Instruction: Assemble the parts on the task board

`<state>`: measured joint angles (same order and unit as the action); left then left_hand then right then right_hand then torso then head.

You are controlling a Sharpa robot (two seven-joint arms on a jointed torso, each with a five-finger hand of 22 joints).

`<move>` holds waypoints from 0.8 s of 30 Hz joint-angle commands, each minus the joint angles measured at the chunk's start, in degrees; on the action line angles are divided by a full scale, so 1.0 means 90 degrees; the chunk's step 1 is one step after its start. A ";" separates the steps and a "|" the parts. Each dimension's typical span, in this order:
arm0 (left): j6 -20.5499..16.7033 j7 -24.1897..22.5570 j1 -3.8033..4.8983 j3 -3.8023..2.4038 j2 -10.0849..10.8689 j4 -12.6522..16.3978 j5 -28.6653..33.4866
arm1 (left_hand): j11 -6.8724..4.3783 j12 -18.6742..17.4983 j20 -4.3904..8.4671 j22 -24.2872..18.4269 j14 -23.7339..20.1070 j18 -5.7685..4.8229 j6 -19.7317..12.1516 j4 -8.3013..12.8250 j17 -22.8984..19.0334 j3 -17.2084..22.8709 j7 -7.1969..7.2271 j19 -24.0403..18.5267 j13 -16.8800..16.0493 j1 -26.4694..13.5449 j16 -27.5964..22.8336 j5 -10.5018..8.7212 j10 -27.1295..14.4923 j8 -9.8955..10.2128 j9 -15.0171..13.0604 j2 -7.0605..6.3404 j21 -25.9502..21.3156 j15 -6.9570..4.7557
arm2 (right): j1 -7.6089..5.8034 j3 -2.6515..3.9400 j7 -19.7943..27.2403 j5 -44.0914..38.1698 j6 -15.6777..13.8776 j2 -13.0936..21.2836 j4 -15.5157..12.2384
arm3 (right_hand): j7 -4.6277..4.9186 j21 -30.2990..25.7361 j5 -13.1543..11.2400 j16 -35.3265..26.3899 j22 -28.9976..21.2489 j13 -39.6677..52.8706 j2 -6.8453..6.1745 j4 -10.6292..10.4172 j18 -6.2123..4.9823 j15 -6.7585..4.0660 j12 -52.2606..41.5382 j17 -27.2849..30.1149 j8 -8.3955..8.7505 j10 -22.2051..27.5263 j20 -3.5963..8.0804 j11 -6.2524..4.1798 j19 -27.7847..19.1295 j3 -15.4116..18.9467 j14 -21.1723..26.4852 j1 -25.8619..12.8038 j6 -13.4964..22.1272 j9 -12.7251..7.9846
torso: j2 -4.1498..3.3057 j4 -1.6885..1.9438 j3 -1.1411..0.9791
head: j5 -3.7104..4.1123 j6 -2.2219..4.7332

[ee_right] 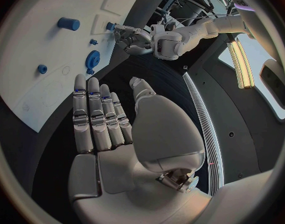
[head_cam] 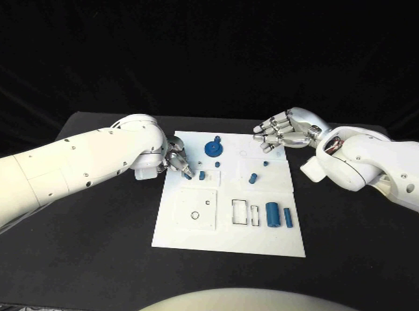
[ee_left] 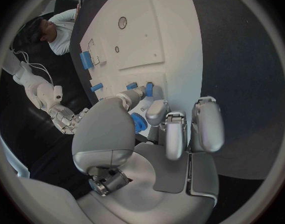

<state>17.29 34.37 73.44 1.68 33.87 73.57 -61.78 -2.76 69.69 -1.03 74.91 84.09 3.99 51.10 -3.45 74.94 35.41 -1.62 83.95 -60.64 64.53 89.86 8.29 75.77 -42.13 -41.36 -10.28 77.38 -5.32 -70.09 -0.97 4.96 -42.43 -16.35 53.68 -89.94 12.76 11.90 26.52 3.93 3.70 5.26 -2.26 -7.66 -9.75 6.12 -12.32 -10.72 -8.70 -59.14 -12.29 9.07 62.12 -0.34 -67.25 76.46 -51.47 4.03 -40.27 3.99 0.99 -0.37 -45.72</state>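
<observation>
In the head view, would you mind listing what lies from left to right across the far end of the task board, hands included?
Left hand at the board's left edge → blue gear on the task board → small blue peg → right hand with fingers apart, beyond the board's far right corner.

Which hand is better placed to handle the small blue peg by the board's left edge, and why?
Left. The left hand has its fingertips right at the peg on the board; the right hand hovers open beyond the far right corner.
</observation>
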 commanded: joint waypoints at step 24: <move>0.0158 0.0219 -0.0120 0.0042 -0.0116 -0.0147 0.0007 | -0.0001 -0.0005 0.0050 0.0748 0.0657 -0.0097 0.0160 -0.0625 0.1673 -0.0765 0.0072 0.0096 0.0027 -0.0557 0.0015 0.0003 0.0050 0.0024 0.0033 0.0167 0.0041 -0.0058 | 0.0003 0.0000 0.0020 0.0034 0.0152 0.0003 -0.0052 | 0.0041 -0.0212 0.0020 -0.0044 -0.0008 -0.0148 0.0073 0.0117 -0.0089 0.0045 0.0076 0.0186 0.0045 0.0019 -0.0011 0.0047 0.0044 0.0043 0.0046 -0.0010 0.0083 -0.0013 | -0.0001 -0.0003 -0.0007 | 0.0033 0.0014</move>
<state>16.99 35.31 73.13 1.59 33.03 72.28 -62.35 -2.97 69.69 -1.03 74.91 83.88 3.99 52.83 -9.20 74.93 28.83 -0.91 83.94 -60.46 59.96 89.86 8.41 75.97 -42.28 -41.13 -8.78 77.38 -5.52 -70.09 -0.97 4.94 -42.12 -16.01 53.71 -90.29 13.12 10.19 26.52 3.93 3.71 3.98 -2.26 -7.02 -9.75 6.34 -11.89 -9.09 -8.62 -59.13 -12.29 9.07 62.12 -0.01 -67.03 76.46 -51.11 3.98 -40.28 3.93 0.93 -0.10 -45.54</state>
